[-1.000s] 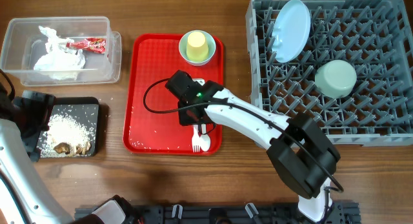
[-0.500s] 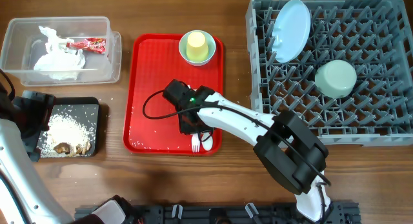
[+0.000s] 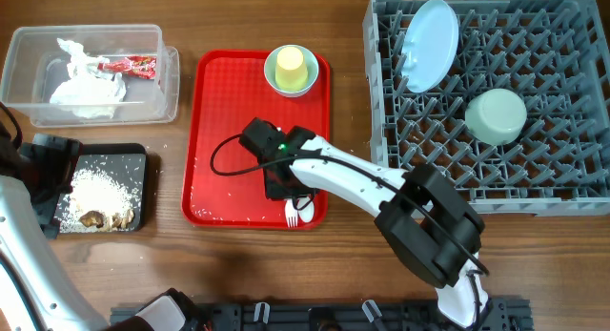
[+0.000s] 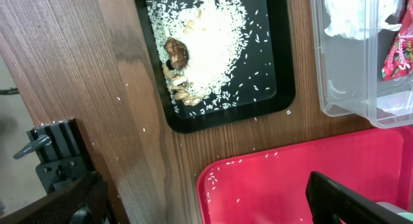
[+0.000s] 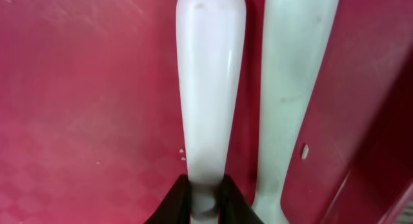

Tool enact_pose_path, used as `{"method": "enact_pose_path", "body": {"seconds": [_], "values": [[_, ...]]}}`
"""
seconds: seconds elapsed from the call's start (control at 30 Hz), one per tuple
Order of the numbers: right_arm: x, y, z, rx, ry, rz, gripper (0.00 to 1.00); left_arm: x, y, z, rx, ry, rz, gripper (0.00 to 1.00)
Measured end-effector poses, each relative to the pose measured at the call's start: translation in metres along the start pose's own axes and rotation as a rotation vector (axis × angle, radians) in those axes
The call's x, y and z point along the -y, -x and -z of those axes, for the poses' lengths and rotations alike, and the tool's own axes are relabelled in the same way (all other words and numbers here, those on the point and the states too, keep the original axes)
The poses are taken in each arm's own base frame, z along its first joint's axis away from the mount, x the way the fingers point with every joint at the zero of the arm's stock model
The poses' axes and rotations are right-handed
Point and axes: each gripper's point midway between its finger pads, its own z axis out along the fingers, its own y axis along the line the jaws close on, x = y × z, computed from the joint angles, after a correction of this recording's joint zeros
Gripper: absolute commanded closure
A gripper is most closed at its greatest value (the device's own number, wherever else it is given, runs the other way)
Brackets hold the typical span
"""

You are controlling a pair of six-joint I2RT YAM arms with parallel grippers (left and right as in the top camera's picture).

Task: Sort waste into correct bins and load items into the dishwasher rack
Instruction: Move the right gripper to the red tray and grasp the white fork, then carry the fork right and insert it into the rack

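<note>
Pinching fork (image 5: 210, 88) handle: right gripper (image 5: 205, 186); tines toward robot.

The whole table is seen straight down from overhead, from the clear tub (image 3: 172, 83) to the grey rack (image 3: 562, 159). From the left wrist, the black tray (image 4: 274, 69), the tub's corner and a corner of the red tray (image 4: 271, 185) are viewed downward from higher up. The right wrist view is held very close to the red tray, filled by a white handle (image 5: 210, 75) and a second handle (image 5: 293, 75). The red tray is shared by all three views.

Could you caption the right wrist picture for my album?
Right tool pinching a white cutlery handle on the red tray.
</note>
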Motion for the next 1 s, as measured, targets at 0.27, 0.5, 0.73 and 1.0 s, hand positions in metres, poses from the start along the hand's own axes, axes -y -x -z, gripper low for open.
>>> {"method": "enact_pose_path", "body": {"seconds": [0.27, 0.5, 0.73, 1.0], "values": [[0.024, 0.065, 0.075, 0.081, 0.06, -0.021, 0.9, 0.0, 0.0, 0.0, 0.0, 0.0, 0.0, 0.0], [0.151, 0.125, 0.201, 0.337, 0.099, -0.124, 0.92, 0.0, 0.0, 0.0, 0.0, 0.0, 0.0, 0.0], [0.213, 0.093, 0.169, 0.178, -0.011, -0.112, 0.89, 0.0, 0.0, 0.0, 0.0, 0.0, 0.0, 0.0], [0.229, 0.054, 0.113, 0.027, -0.083, -0.111, 0.77, 0.0, 0.0, 0.0, 0.0, 0.0, 0.0, 0.0]]}}
